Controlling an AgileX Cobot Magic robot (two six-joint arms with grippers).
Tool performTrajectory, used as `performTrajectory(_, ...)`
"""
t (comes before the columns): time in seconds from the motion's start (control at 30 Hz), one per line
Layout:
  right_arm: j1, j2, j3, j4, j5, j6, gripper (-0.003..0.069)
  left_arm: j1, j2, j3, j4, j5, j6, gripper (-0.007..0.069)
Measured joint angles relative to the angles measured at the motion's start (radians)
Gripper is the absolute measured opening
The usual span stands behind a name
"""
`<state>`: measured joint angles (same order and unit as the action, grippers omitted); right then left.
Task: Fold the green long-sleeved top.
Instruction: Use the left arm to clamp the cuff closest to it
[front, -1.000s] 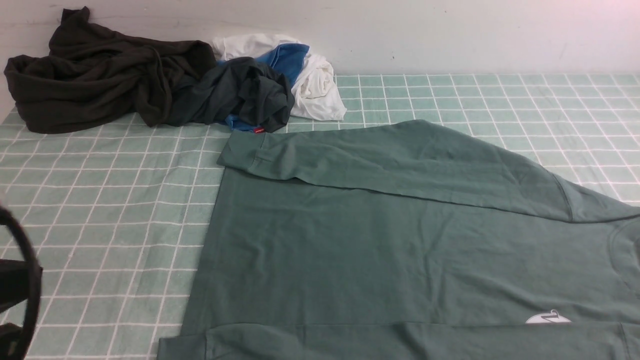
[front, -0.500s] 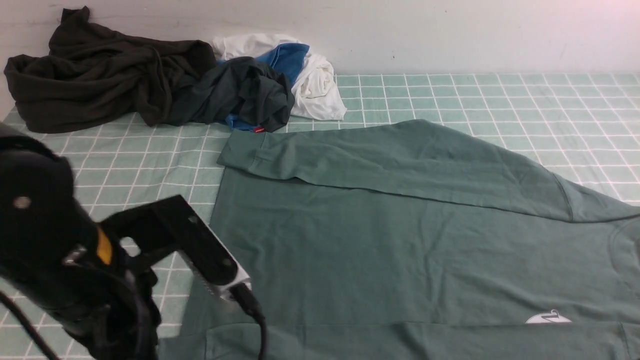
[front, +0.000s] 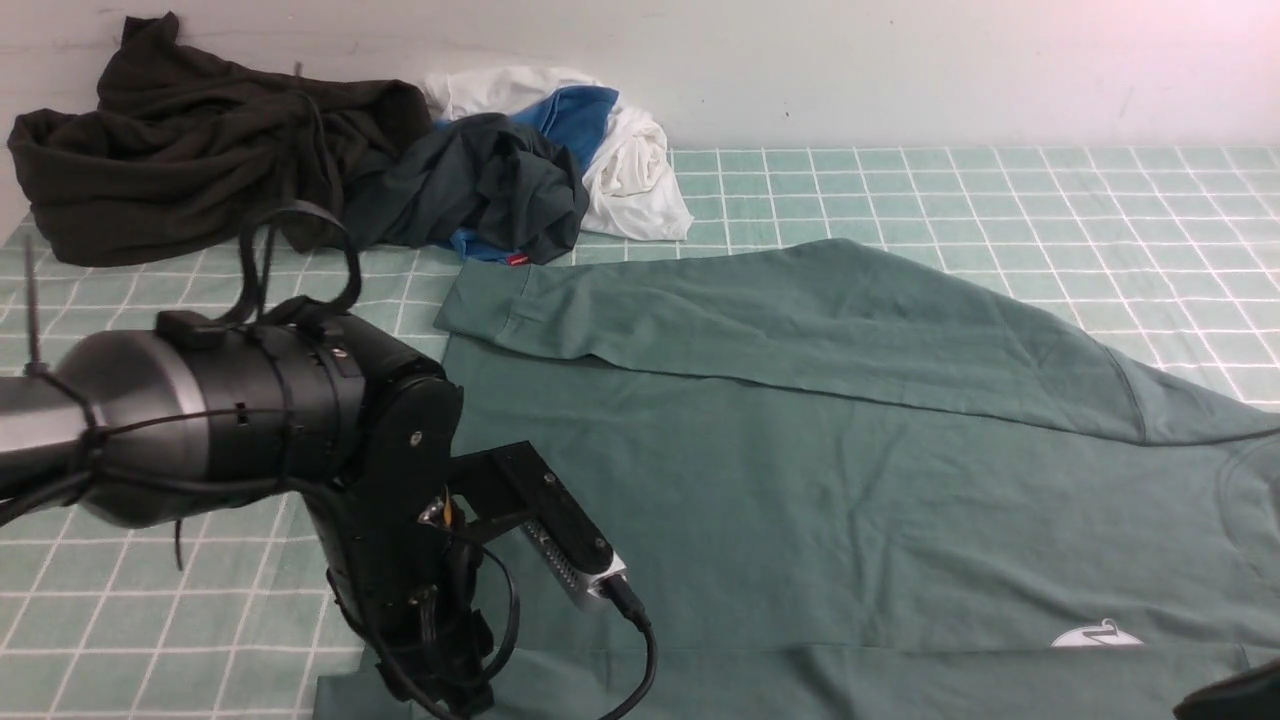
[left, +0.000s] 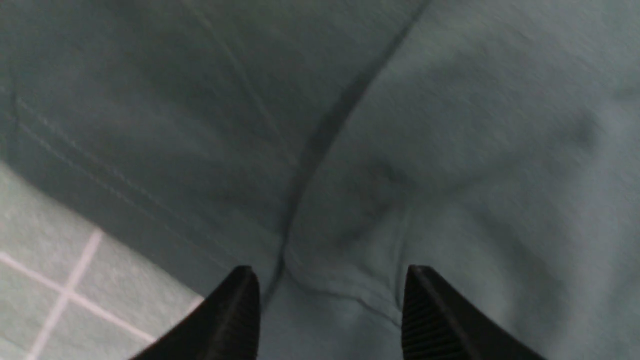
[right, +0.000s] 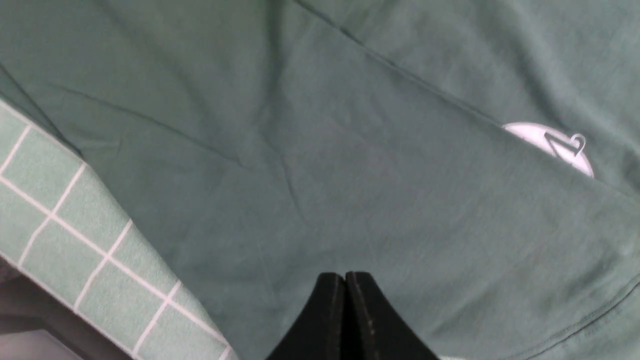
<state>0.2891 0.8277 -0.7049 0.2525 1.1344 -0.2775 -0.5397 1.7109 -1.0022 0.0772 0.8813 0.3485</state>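
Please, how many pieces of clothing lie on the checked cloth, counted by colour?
Sage-green cotton long-sleeved top: 1
Dark olive-black crumpled garment: 1
Dark teal crumpled garment: 1
White crumpled cloth: 1
Blue crumpled cloth: 1
Total: 5, as far as the pile shows.

A plain white wall (front: 900, 60) runs across the back, faintly scuffed, with a pinkish cast in its upper right corner. A pale green cloth (front: 1000, 190), ruled into squares by white lines, covers the work surface right up to the wall. The light is soft and even, and shadows are weak. At the far left, against the wall, lies a heap (front: 300, 170) of dark, teal, blue and white clothes. In the right wrist view the cloth ends over a dark edge (right: 30, 305).
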Motion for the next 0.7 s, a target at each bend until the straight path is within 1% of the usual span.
performTrajectory(0.13,0.000,0.000,0.000,0.000,-0.050,0.000,-0.0014,0.000,0.082,-0.056,0.018,-0.007,0.000,0.0354)
performTrajectory(0.2,0.000,0.000,0.000,0.000,-0.057,0.000,-0.0014,0.000,0.108,-0.066,0.013,0.015,0.000,0.0325)
performTrajectory(0.23,0.000,0.000,0.000,0.000,-0.060,0.000,-0.0014,0.000,0.123,-0.067,0.007,0.035,0.001,0.0294)
performTrajectory(0.27,0.000,0.000,0.000,0.000,-0.061,0.000,-0.0014,0.000,0.125,-0.068,0.006,0.040,0.001,0.0288)
performTrajectory(0.33,0.000,0.000,0.000,0.000,-0.062,0.000,-0.0014,0.000,0.134,-0.079,-0.007,0.071,0.002,0.0192)
performTrajectory(0.37,0.000,0.000,0.000,0.000,-0.062,0.000,-0.0014,0.000,0.134,-0.079,-0.008,0.071,0.002,0.0183)
performTrajectory(0.43,0.000,0.000,0.000,0.000,-0.065,0.000,-0.0014,-0.001,0.136,-0.090,-0.013,0.105,0.002,0.0057)
performTrajectory(0.47,0.000,0.000,0.000,0.000,-0.064,0.000,-0.0014,-0.001,0.139,-0.101,-0.013,0.125,0.002,0.0034)
performTrajectory(0.53,0.000,0.000,0.000,-0.001,-0.064,0.000,-0.0014,-0.001,0.140,-0.139,-0.013,0.169,0.002,0.0017)
performTrajectory(0.6,0.000,0.000,0.000,-0.010,-0.065,0.000,-0.0014,-0.001,0.140,-0.185,-0.013,0.204,0.003,0.0016)
performTrajectory(0.67,0.000,0.000,0.000,-0.053,-0.065,0.000,-0.0014,-0.001,0.140,-0.302,-0.005,0.265,0.003,0.0016)
performTrajectory(0.7,0.000,0.000,0.000,-0.057,-0.065,0.000,-0.0014,-0.001,0.140,-0.323,-0.005,0.273,0.003,0.0016)
